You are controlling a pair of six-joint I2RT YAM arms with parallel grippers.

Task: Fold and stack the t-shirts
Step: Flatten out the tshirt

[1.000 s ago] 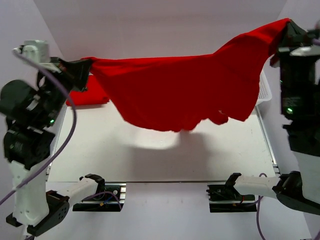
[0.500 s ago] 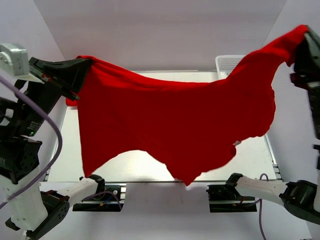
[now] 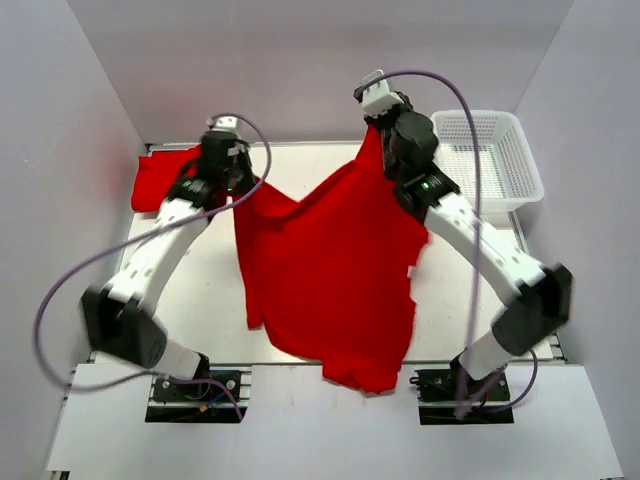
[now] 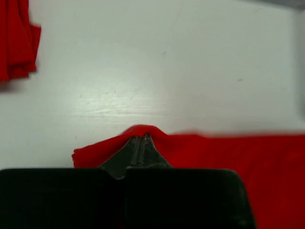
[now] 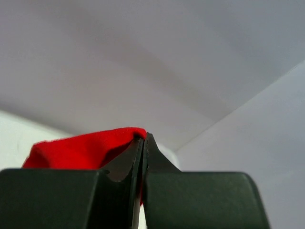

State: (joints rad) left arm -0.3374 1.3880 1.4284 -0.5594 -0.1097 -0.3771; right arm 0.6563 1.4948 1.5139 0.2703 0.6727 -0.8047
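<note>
Now we hold the t-shirt (image 3: 330, 270) spread at frame centre, left gripper (image 3: 240, 188) and right gripper (image 3: 377, 132) each clamped on its top edge; next we should lower it flat for folding.

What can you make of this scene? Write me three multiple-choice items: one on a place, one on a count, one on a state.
1. Where does the white basket stand?
A. near left corner
B. far right corner
C. table centre
2. How many end effectors grip the spread t-shirt?
A. none
B. one
C. two
3. That t-shirt is:
A. unfolded
B. folded square
C. in the basket
Answers: 1 B, it sits at the table's far right. 2 C, the left end effector and right end effector are each shut on red cloth. 3 A, it spreads open between both arms.
</note>
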